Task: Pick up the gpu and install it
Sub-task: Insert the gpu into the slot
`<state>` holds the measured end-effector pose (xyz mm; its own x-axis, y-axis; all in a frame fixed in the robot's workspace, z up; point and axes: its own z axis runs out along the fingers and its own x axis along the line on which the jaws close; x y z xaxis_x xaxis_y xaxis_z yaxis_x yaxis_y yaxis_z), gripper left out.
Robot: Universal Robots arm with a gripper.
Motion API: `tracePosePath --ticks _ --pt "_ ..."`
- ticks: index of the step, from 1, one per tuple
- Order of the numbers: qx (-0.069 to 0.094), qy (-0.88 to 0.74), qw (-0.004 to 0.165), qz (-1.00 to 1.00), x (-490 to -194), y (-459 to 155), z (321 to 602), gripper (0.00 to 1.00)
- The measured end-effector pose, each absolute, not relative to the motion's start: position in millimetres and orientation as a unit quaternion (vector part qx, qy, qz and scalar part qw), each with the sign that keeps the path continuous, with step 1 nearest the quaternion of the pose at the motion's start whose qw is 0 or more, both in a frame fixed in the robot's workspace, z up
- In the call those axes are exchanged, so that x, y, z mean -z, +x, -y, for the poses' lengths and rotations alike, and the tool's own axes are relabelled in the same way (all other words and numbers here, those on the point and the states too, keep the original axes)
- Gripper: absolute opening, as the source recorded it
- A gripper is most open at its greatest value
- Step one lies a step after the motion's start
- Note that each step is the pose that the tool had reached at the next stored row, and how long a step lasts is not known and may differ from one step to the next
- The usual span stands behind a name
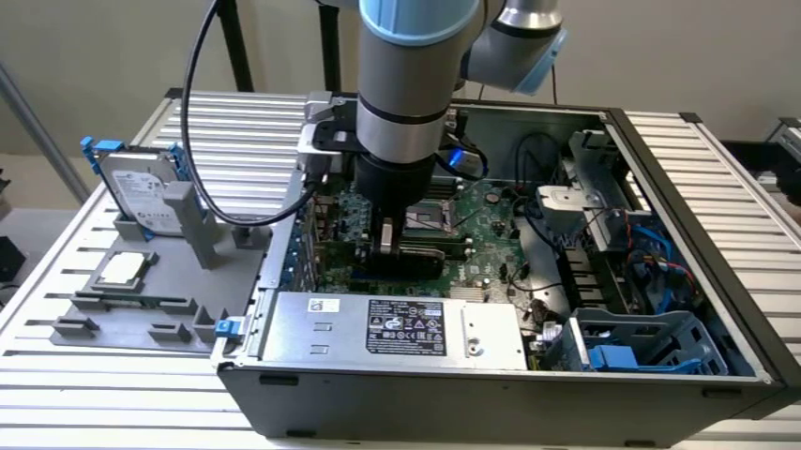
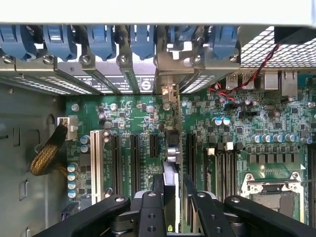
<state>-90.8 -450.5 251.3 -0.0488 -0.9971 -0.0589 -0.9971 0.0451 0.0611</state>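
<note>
Ribbed aluminium slats make up the table [image 1: 88, 375], and on it lies an open computer case [image 1: 701, 309] with its side panel off, the large green motherboard [image 1: 482, 211] exposed inside and the grey power supply [image 1: 400, 328] along the near wall. On the exterior view's left, outside the case, a grey parts holder [image 1: 138, 291] carries a silver hard drive [image 1: 138, 192] in a blue frame standing on edge and a processor chip [image 1: 123, 269] lying flat. The arm reaches straight down into the case, and the hand [image 1: 394, 246] sits low over the expansion-slot area of the board. From the wrist view the hand [image 2: 170, 195] is closed narrowly on the gpu [image 2: 170, 185], which stands on edge between the fingers [image 2: 150, 212], its metal bracket end [image 2: 169, 96] reaching towards the row of rear slot covers with blue latches [image 2: 101, 42]. The card looks lined up with the gap between two black expansion slots [image 2: 134, 158], close to the one just beside it [image 2: 190, 155]; whether its edge connector has already entered a slot cannot be told. So the work appears to stand at the installing step, the picking up being done. Seating it would call for the card edge to sit exactly along the slot, the bracket to meet the rear opening, and a straight, even press downward without tilt.
</note>
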Motion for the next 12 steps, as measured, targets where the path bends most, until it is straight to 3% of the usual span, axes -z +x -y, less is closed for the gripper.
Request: tracePosePath --ticks 12 --pt "-0.043 -0.69 0.0 -0.723 -251.0 -90.7 450.3 0.0"
